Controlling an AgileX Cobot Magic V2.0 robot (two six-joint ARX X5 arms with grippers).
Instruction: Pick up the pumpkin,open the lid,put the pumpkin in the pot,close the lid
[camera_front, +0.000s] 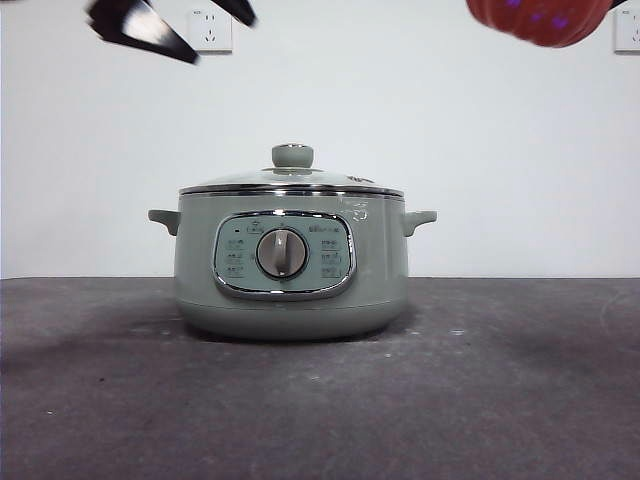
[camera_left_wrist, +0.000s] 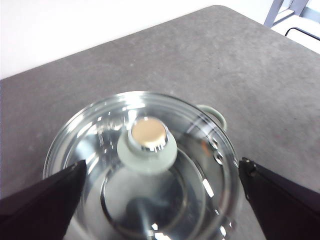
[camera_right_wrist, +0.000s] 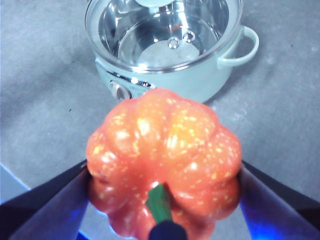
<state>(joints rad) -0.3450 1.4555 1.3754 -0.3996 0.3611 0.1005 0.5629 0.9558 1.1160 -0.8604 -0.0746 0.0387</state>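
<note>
The sage-green pot (camera_front: 290, 262) stands mid-table with the glass lid (camera_front: 292, 182) on it, knob (camera_front: 292, 155) up. My right gripper (camera_right_wrist: 165, 170) is shut on the orange pumpkin (camera_right_wrist: 162, 160), holding it high to the right of the pot; its underside shows at the top of the front view (camera_front: 540, 18). The pot also shows in the right wrist view (camera_right_wrist: 170, 60). My left gripper (camera_left_wrist: 160, 195) is open, high above the lid (camera_left_wrist: 145, 165), its jaws still to the left of the knob (camera_left_wrist: 147, 142). It shows as black tips in the front view (camera_front: 165, 22).
The dark grey table (camera_front: 320, 400) runs in front of a white wall with sockets (camera_front: 210, 30). A table corner and a frame (camera_left_wrist: 290, 10) show in the left wrist view.
</note>
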